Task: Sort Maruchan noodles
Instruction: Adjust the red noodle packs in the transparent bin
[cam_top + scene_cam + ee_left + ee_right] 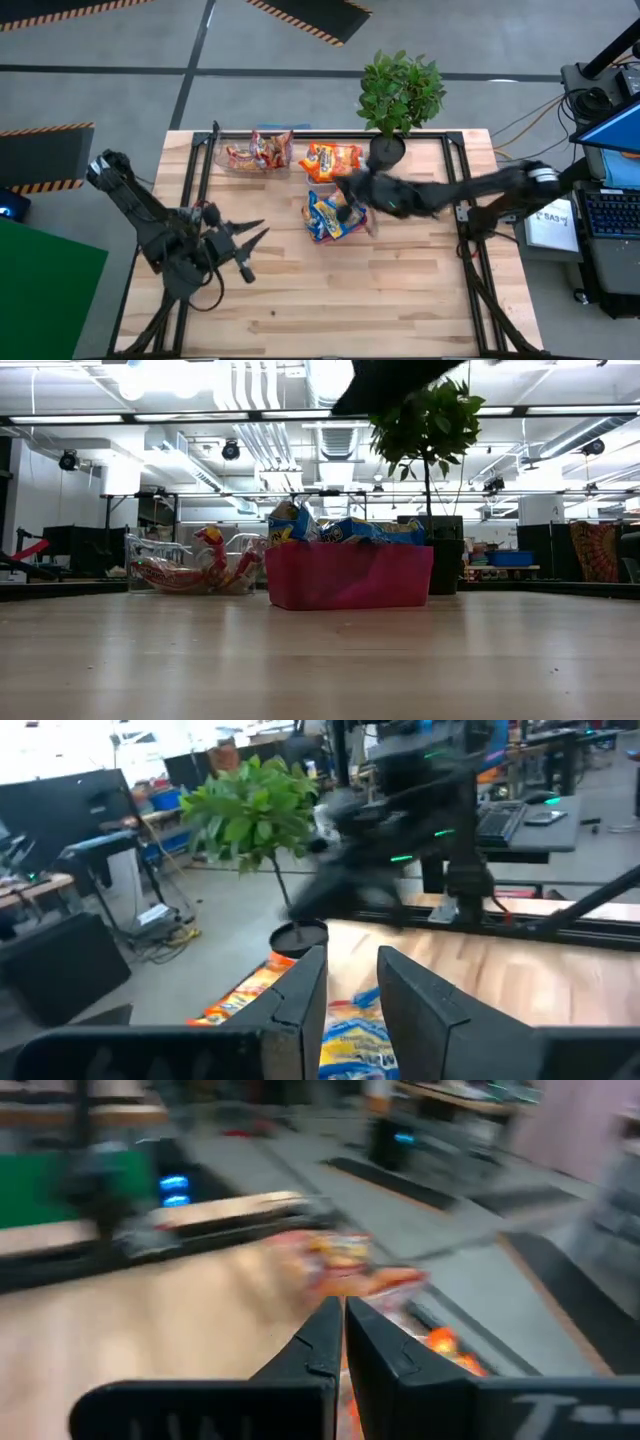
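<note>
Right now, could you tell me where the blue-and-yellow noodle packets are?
In the high view, the blue-and-yellow packets sit mid-table, just below the orange packets, beside the right gripper.

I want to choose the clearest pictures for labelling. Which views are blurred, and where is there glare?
High view: the right arm is smeared by motion; the packets stay sharp. Right wrist view: nearly everything is streaked, including the orange packets. Left wrist view: only the other arm is blurred. Low view: sharp, but the ceiling lights glare.
</note>
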You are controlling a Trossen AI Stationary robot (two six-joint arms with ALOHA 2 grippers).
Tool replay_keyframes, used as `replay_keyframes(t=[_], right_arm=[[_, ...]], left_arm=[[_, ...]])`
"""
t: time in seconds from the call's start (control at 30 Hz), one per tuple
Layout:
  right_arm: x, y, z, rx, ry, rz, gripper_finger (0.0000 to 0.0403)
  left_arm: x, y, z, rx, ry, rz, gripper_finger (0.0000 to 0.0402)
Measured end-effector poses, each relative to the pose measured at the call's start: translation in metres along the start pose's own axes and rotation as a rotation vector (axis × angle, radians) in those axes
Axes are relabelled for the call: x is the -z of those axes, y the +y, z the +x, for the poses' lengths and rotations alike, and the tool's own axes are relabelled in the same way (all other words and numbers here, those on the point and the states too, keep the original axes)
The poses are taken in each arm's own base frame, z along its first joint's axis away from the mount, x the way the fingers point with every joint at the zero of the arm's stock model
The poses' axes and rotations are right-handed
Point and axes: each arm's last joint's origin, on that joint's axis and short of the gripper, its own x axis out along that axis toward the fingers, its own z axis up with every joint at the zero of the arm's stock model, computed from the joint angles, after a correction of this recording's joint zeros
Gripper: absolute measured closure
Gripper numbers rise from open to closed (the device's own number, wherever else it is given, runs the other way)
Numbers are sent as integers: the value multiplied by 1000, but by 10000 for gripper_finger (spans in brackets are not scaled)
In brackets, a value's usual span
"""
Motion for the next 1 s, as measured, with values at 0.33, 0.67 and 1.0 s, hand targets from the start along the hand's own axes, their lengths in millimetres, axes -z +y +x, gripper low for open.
replay_keyframes(t=[0.33, 0.67, 1.0], right_arm=[[1, 15, -77, -186, -32, -101, 394], [4, 17, -74, -178, -39, -255, 394], [-5, 14, -77, -174, -27, -366, 394]], left_arm=[[1, 61, 88, -28, 315, -93, 326], [40, 178, 147, -309, 757, -208, 326], [74, 289, 165, -533, 918, -483, 326]])
